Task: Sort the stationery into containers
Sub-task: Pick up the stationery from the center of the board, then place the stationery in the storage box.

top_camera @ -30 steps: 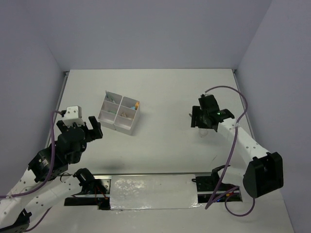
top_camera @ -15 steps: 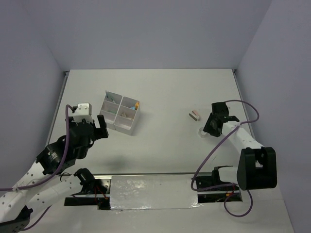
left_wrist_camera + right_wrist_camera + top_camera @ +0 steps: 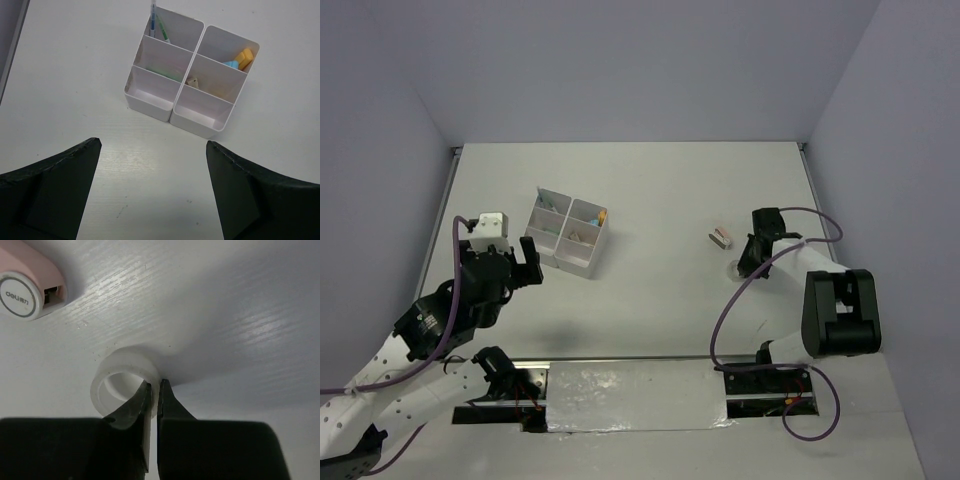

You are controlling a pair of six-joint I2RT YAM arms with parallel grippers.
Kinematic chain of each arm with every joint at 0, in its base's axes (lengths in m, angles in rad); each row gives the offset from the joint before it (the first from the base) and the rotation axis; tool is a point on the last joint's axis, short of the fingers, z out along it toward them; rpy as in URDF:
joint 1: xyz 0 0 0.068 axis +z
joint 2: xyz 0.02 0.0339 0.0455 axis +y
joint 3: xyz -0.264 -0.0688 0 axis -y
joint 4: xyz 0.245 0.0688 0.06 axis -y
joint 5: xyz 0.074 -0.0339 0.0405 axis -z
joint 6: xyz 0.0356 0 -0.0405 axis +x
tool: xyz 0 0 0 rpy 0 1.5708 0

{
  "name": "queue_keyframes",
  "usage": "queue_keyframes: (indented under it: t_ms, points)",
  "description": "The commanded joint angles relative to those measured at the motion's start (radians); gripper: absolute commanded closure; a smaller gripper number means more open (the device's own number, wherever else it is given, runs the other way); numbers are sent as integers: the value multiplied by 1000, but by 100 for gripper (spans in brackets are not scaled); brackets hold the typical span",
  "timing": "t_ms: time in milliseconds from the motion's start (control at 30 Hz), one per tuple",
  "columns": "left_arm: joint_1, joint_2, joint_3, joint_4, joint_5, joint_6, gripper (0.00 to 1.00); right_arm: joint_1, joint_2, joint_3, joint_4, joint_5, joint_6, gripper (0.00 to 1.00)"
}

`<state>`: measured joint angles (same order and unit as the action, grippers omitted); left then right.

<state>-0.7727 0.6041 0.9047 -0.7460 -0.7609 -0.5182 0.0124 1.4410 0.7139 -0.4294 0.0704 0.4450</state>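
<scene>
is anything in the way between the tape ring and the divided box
Nothing visible does. The table lies bare between the tape ring and the divided box. A pink item sits close to the ring on its far side, off that line.

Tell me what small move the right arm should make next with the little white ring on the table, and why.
Probably lift straight up. The right gripper is closed on the wall of the translucent white tape ring, one finger inside, one outside, and the ring sits on the table, far from the white divided plastic box.
</scene>
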Motion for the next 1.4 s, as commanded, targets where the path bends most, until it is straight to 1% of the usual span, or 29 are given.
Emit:
queue_keyframes:
  t_ms: [0, 67, 100, 133, 167, 200, 233, 267, 300, 333, 367, 400, 433, 467, 500, 567, 633, 733, 800, 833, 900, 933, 967, 1133, 1200, 1233, 1300, 1333, 1367]
  points:
    - [6, -7, 10, 30, 0, 18, 1, -5, 10, 24, 9, -17, -17, 100]
    - [7, 5, 40, -2, 20, -23, 1, -2, -34, -1, 41, -66, -19, 100]
    - [6, 14, 52, -12, 52, -86, 1, 30, -60, -7, 49, -64, -9, 100]
    - [6, 20, 62, -7, 98, -115, 1, 62, -118, -11, 49, -64, 1, 100]
    - [6, 32, 57, 61, 223, -134, 1, 105, -149, -8, 44, -66, 33, 100]
    - [6, 42, 50, 106, 292, -179, 1, 156, -184, -4, 40, -61, 59, 100]
    - [6, 52, 40, 153, 352, -215, 1, 269, -259, 4, 53, -49, 87, 100]
    - [4, 83, 24, 239, 459, -295, 1, 328, -293, 5, 72, -41, 137, 100]
    - [6, 103, 14, 294, 516, -327, 1, 386, -332, 7, 92, -35, 167, 100]
    - [3, 123, 4, 347, 567, -359, 1, 487, -393, 12, 122, -24, 197, 100]
    - [-6, 175, 3, 391, 642, -414, 1, 536, -416, 16, 138, -2, 246, 100]
    - [-20, 204, 6, 469, 667, -433, 1, 576, -433, 22, 149, 12, 265, 100]
    - [-36, 232, 22, 503, 679, -442, 1, 656, -451, 47, 149, 31, 280, 100]
    - [-80, 290, 37, 529, 681, -441, 2, 691, -452, 65, 140, 57, 299, 100]
    - [-101, 319, 57, 543, 658, -437, 2, 728, -444, 103, 129, 115, 305, 100]
    - [-154, 390, 112, 543, 638, -418, 3, 809, -424, 142, 95, 143, 304, 100]
    - [-172, 417, 126, 565, 624, -414, 5, 849, -404, 179, 67, 198, 308, 100]
    - [-185, 445, 123, 559, 594, -419, 8, 873, -431, 170, 98, 177, 305, 100]
    - [-186, 462, 125, 531, 574, -414, 13, 892, -447, 167, 112, 157, 299, 100]
    - [-186, 477, 125, 525, 569, -411, 18, 896, -445, 177, 109, 152, 293, 100]
    - [-188, 490, 123, 536, 584, -407, 24, 920, -433, 203, 90, 172, 287, 100]
    - [-188, 505, 126, 542, 595, -407, 31, 925, -429, 208, 83, 187, 285, 100]
    - [-189, 511, 128, 537, 595, -408, 35, 928, -427, 211, 81, 190, 285, 100]
    - [-189, 537, 145, 504, 560, -396, 43, 943, -435, 210, 106, 178, 284, 100]
    - [-189, 537, 145, 499, 548, -396, 50, 943, -430, 213, 106, 183, 282, 100]
    - [-189, 534, 143, 497, 548, -394, 58, 945, -427, 216, 101, 184, 282, 100]
    - [-189, 531, 145, 497, 540, -390, 68, 948, -424, 217, 112, 174, 274, 100]
    - [-189, 530, 148, 494, 540, -387, 85, 948, -424, 216, 121, 166, 270, 100]
    - [-189, 528, 149, 491, 526, -382, 93, 948, -419, 207, 130, 158, 264, 98]
